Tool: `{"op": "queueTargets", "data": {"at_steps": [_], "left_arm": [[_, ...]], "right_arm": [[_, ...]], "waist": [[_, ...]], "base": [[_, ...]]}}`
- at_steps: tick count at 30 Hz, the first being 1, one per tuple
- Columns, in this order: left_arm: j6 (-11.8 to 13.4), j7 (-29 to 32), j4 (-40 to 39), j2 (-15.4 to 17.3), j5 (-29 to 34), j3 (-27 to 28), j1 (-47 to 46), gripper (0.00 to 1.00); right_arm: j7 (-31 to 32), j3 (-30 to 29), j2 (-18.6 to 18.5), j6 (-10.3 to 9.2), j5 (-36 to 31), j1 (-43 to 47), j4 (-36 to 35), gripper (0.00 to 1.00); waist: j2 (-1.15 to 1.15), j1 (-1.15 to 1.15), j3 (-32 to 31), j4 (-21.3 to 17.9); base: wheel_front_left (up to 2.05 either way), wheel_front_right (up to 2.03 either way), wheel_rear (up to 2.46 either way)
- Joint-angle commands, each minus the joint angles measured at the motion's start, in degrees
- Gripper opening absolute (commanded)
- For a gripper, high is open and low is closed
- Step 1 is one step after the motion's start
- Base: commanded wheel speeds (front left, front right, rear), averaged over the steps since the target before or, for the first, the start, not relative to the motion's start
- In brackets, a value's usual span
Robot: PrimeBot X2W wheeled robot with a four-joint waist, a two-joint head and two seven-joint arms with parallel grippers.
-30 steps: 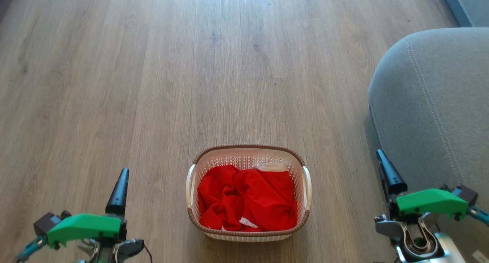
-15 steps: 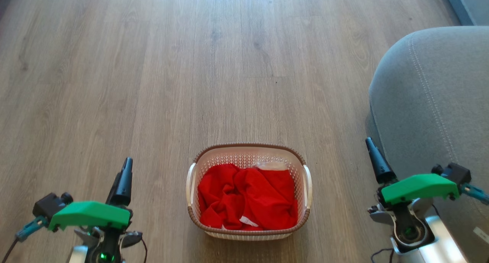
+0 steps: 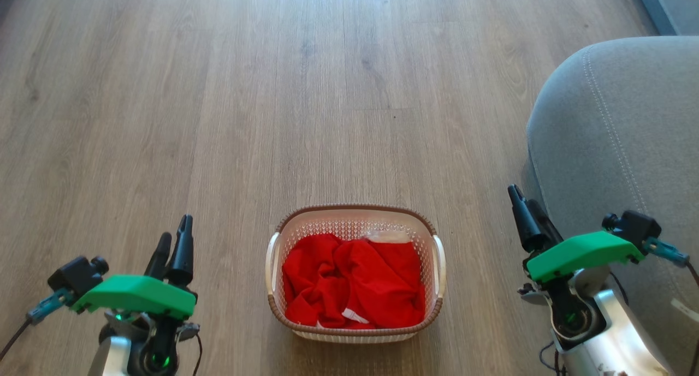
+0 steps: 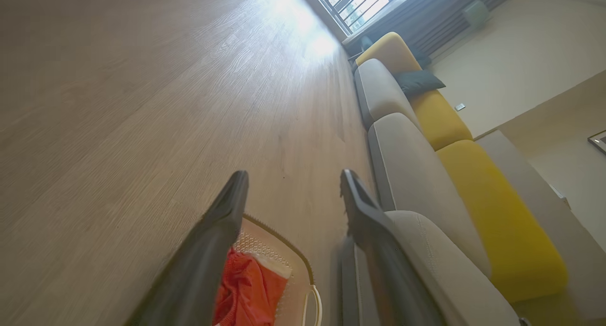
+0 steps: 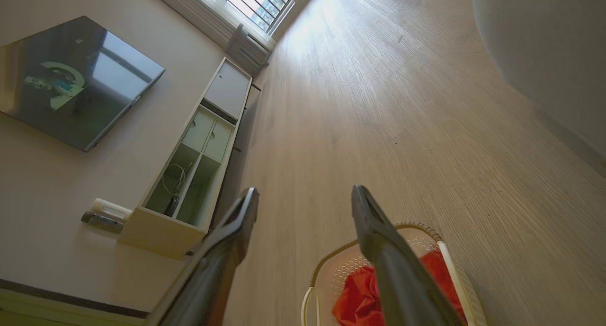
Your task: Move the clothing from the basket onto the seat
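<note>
Pale wood-plank floor (image 3: pixel 349 92) runs under the cream perforated plastic basket (image 3: pixel 355 208) with a brown rim; the crumpled red fabric clothing (image 3: pixel 355 283) lies inside it. My left gripper (image 3: pixel 175 228) hangs left of the basket and my right gripper (image 3: pixel 521 196) right of it, both with fingers parted and empty. Further right sits the large grey upholstered seat (image 3: pixel 617 136). I judge no pick begun: next, one gripper must swing over the basket and descend onto the cloth.

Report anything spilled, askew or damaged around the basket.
Nothing stands out. The cream perforated plastic basket stands upright on the wooden plank floor, the crumpled red fabric clothing all inside its rim. The left gripper and right gripper are open, clear of it.
</note>
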Motion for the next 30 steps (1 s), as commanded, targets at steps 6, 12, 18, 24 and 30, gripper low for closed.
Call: {"op": "queueTargets", "data": {"at_steps": [6, 12, 18, 24, 30], "left_arm": [[-0.34, -1.62, -1.01, 1.58, 6.47, 0.94, -4.36, 1.0], [-0.37, -2.46, -0.76, 1.54, 10.45, 1.18, -5.15, 1.0], [-0.4, -3.47, -0.49, 1.55, 14.81, 1.38, -6.02, 1.0], [-0.43, -4.47, -0.23, 1.59, 19.01, 1.54, -7.03, 1.0], [-0.46, -5.48, -0.01, 1.66, 23.26, 1.78, -8.04, 1.0]], "right_arm": [[-1.71, 1.93, -1.27, 0.02, -4.84, -5.37, -0.12, 1.0], [-2.56, 2.5, -1.47, 0.02, -8.15, -6.72, 0.98, 1.0], [-3.57, 3.08, -1.6, 0.02, -12.14, -8.28, 2.1, 1.0], [-4.58, 3.35, -1.75, 0.02, -16.18, -9.76, 2.96, 1.0], [-5.6, 3.49, -1.74, 0.02, -20.31, -11.08, 3.66, 1.0]], "waist": [[0.0, 0.0, 0.15, 0.01], [0.0, 0.0, 0.27, 0.02], [0.0, 0.0, 0.4, -0.02], [0.0, 0.0, 0.65, -0.01], [0.0, 0.0, 0.75, 0.0]], "base": [[0.0, 0.0, 0.0], [0.0, 0.0, 0.0], [0.0, 0.0, 0.0], [0.0, 0.0, 0.0], [0.0, 0.0, 0.0]]}}
